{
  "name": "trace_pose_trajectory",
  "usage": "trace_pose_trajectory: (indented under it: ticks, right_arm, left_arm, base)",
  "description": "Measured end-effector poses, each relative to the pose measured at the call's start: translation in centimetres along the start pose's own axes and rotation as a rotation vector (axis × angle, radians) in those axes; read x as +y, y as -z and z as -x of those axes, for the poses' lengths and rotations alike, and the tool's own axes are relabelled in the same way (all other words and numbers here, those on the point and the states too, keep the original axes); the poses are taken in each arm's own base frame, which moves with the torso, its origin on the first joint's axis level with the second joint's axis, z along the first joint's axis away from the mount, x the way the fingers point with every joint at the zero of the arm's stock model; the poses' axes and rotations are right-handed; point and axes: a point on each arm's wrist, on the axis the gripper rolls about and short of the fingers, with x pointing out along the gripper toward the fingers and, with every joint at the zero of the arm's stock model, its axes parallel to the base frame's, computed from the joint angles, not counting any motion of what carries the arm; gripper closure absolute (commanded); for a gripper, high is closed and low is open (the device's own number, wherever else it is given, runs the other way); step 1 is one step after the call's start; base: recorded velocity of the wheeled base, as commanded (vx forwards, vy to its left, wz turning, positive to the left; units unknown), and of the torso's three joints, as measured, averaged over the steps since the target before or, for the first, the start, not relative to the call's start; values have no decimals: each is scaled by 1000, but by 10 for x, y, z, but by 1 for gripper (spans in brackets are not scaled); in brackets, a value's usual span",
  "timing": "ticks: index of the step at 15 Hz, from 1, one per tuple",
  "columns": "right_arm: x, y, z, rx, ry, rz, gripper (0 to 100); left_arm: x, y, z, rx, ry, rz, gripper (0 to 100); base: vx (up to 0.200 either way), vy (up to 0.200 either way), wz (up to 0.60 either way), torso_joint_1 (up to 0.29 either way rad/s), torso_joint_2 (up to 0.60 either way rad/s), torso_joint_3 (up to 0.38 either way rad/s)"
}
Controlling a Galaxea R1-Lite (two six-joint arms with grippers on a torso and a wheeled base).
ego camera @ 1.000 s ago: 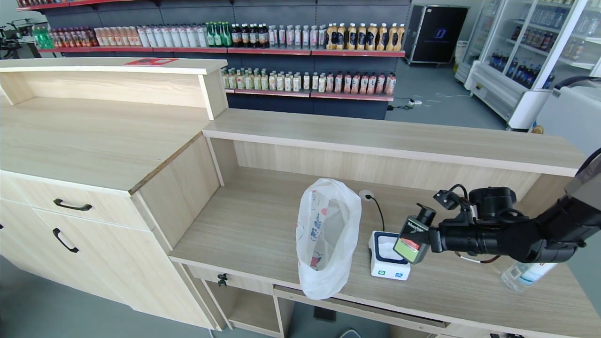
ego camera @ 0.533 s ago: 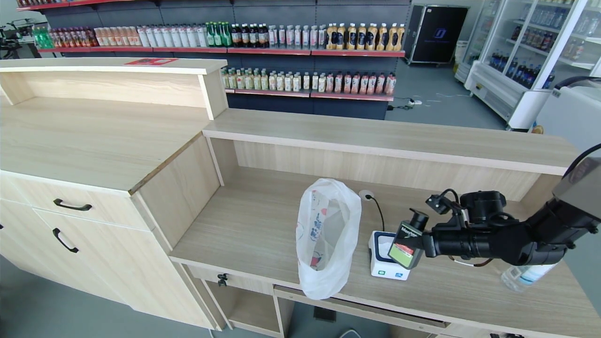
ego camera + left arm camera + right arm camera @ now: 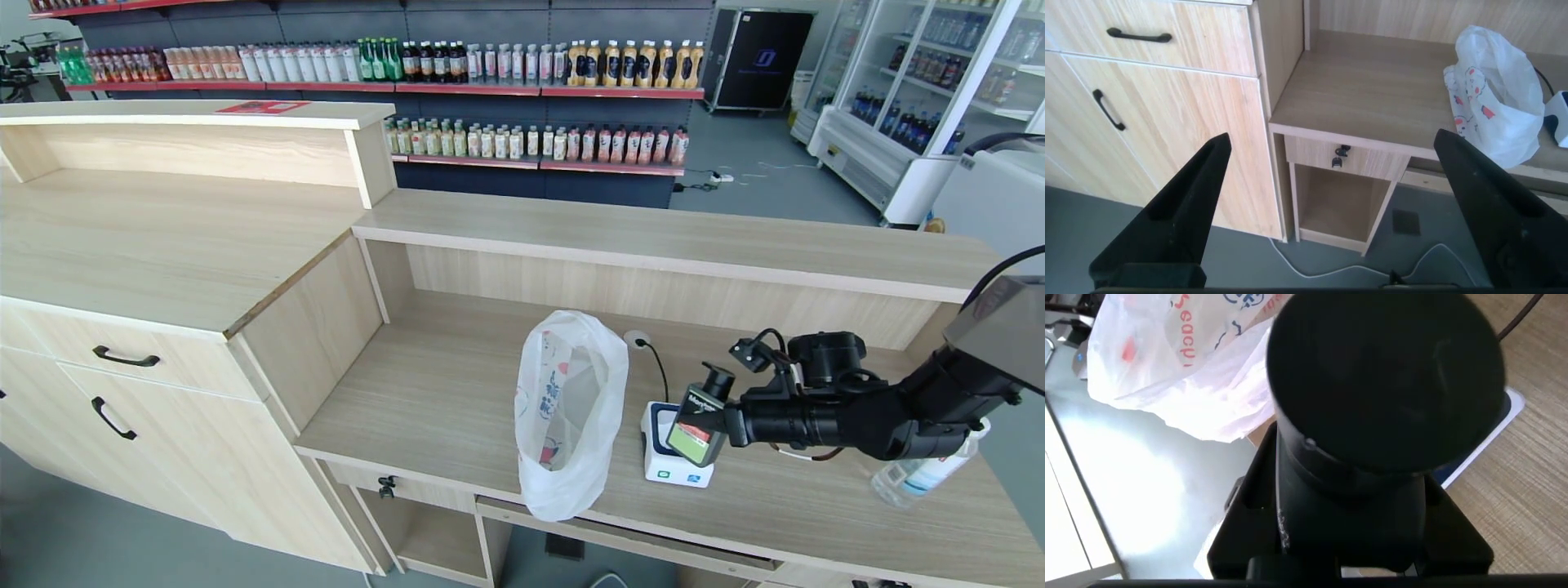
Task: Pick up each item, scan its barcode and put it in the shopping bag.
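Black-capped bottle [image 3: 694, 429] clenched in right gripper [image 3: 727, 423]; shifted left and lower over last second, now just above scanner [image 3: 661, 469], beside bag [image 3: 571, 408]. I judge scan underway, bagging next. Left gripper [image 3: 1331, 135] jaws spread, empty, beside counter [image 3: 1372, 90].

- Shopping bag [image 3: 571, 408]: translucent white, with scattered red and blue print.
- Small bottle [image 3: 694, 429], just right of the bag: black cap, dark body with white lettering, green label with a red band.
- Scanner [image 3: 653, 453]: white casing, dark blue top face, small green and blue marks on its near side.
- Right gripper [image 3: 714, 420] and left gripper [image 3: 1331, 139]: black.
- Cable [image 3: 657, 367] on the scanner's far side: black.
- Counter [image 3: 441, 392]: pale wood grain.
- Drawer handles [image 3: 125, 358] at left: black.
- Clear bottle [image 3: 914, 478] at near right: blue and white label.
- Far shelves [image 3: 490, 88]: red edges on dark grey backing.
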Motion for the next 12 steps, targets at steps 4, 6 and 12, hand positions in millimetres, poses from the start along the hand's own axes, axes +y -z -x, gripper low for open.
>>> trace_pose_trajectory:
  ticks: [4,6,12]
  right_arm:
    - [-4,-7,-4,-26,4,23,100]
    - [-6,-7,-6,-27,4,24,100]
    - [-7,-5,-14,-32,-3,33,100]
  left_arm:
    - [0,0,0,0,0,0,0]
    - [0,0,0,0,0,0,0]
    - [0,0,0,0,0,0,0]
  base:
    - [0,0,0,0,0,0]
    - [0,0,0,0,0,0]
    - [0,0,0,0,0,0]
